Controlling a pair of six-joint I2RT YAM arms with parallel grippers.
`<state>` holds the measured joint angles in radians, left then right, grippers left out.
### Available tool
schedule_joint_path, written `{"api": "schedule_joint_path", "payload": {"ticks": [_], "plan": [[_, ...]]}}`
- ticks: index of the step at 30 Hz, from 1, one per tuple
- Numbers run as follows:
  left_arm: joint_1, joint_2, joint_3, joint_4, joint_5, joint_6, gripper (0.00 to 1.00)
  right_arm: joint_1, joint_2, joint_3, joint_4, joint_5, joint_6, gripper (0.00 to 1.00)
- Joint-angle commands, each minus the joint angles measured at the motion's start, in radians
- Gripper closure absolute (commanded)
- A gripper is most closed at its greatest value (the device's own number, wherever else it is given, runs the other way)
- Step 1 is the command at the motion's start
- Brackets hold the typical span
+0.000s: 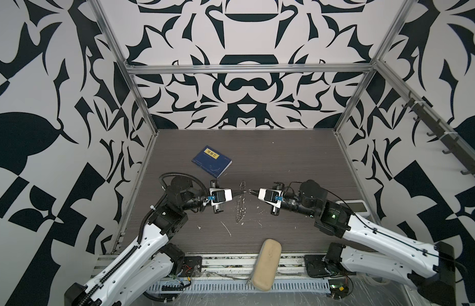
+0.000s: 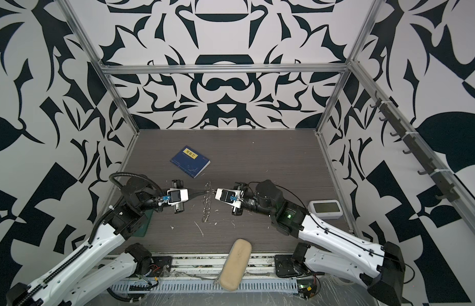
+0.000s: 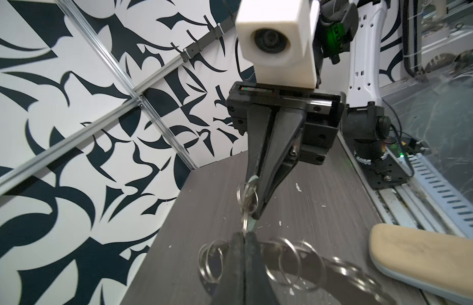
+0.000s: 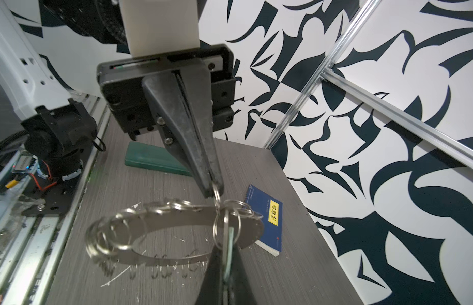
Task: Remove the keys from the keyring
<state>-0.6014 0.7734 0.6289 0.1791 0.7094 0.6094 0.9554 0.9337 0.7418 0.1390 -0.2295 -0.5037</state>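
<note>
Over the middle of the desk (image 1: 284, 159), the keyring (image 4: 182, 215) is held up between the two arms. It stands on edge, so both top views show only a thin line of metal fringed with wire rings. Its lower rim hangs clear of the wood. The left gripper (image 4: 213, 190) reaches in from one side, its jaws pressed together on a split ring (image 4: 216, 196) at the keyring's rim. The right gripper (image 3: 256, 211) comes in from the opposite side, its tips almost meeting the left's. Its jaws pinch the key (image 4: 231, 245) by the mint-green tag, a pale sliver between them in the right wrist view. A few linked wire rings join that tag to the rim. Behind the grippers a blue book (image 1: 212, 164) with a yellow label lies flat on the desk. A beige case (image 1: 266, 265) lies across the desk's front edge, overhanging the rail. A small white display unit (image 1: 355, 208) sits at the desk's edge beside the right arm. A dark green flat case (image 4: 153, 158) lies under the left arm.
</note>
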Motion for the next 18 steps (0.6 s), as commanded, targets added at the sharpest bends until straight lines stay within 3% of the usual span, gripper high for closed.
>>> {"api": "schedule_joint_path", "payload": {"ticks": [1,11,18], "plan": [[0.005,-0.011,-0.018,0.126,-0.049,0.132,1.00,0.009,-0.006,-0.006,0.061,0.087,-0.060,1.00],[0.005,0.057,0.023,0.122,-0.118,0.228,1.00,0.011,-0.007,-0.064,0.173,0.293,-0.206,1.00],[0.006,0.192,0.105,0.100,-0.280,0.108,1.00,0.011,0.054,-0.034,0.224,0.450,-0.379,1.00]]}}
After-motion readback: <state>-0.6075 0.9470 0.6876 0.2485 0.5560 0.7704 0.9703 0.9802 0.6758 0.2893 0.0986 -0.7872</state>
